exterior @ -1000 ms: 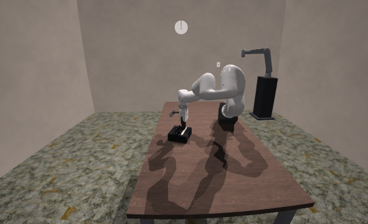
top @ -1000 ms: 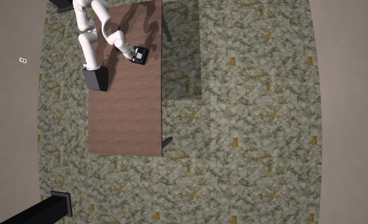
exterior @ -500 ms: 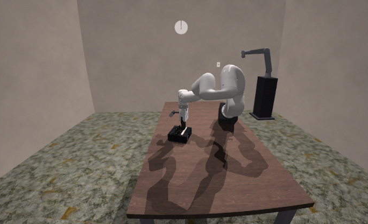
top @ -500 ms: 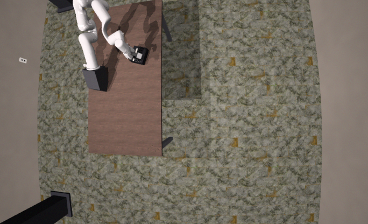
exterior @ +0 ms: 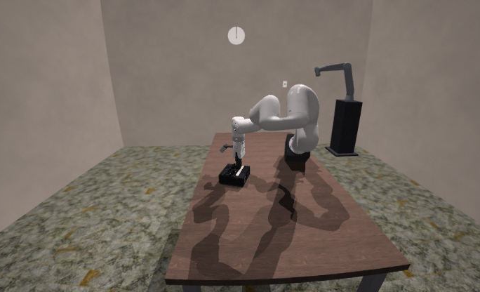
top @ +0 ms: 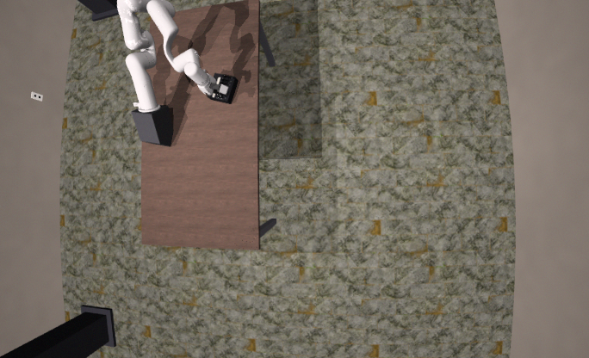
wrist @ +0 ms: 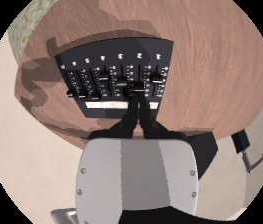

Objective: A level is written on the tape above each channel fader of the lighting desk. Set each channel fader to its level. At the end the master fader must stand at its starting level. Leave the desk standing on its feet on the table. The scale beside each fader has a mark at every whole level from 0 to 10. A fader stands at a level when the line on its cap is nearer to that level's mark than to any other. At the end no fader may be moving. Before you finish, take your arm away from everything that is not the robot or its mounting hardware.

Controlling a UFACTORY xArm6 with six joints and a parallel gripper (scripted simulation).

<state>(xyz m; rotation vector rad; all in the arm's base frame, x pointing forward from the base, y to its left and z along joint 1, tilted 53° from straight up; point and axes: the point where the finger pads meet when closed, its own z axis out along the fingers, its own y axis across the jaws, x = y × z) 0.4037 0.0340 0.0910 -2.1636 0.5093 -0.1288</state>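
The black lighting desk [top: 226,99] [exterior: 231,180] [wrist: 165,49] stands on the table. In the wrist view, its upside-down numbers run from 1 at right to 6, with the master at far left. The cap of fader 1 [wrist: 156,80], the cap of fader 3 [wrist: 121,83] and the cap of fader 4 [wrist: 103,77] sit partway along their slots. The cap of fader 2 [wrist: 139,87] is nearer the tape. Faders 5, 6 and the master are lower still. The white tape [wrist: 104,105] [exterior: 239,171] is unreadable. My gripper [wrist: 138,99] [exterior: 238,166] is shut and empty, fingertips just tape-side of cap 2; contact is unclear.
The wooden table [top: 199,191] [exterior: 307,246] carries the desk and the arm's dark base [top: 152,126] [exterior: 297,156]. The desk stands near one long table edge. A black pedestal with a small grey arm [exterior: 345,126] stands on the floor beyond the table.
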